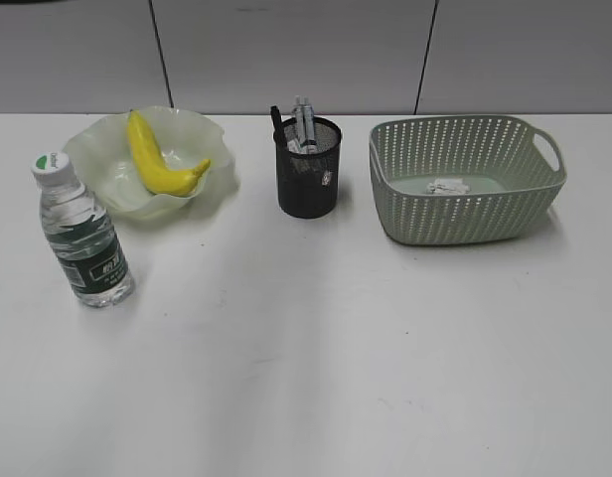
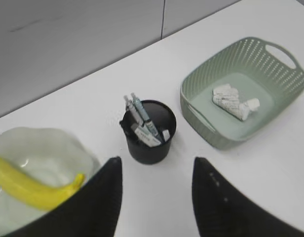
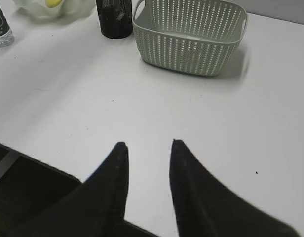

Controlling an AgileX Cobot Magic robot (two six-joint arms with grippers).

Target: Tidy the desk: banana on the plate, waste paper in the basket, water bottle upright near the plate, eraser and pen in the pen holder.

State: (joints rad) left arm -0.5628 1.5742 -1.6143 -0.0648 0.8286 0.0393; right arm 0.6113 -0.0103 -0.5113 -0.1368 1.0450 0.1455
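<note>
Bottle is standing upright nearest the exterior camera, just beside the plate cradling the banana; pens are sitting in the pen holder, paper in the basket. From my left wrist, my left claw is hanging spread and empty high up and short of the holder (well clear of it). From my right wrist, my right claw is hovering, parted, over bare table, well clear.
</note>
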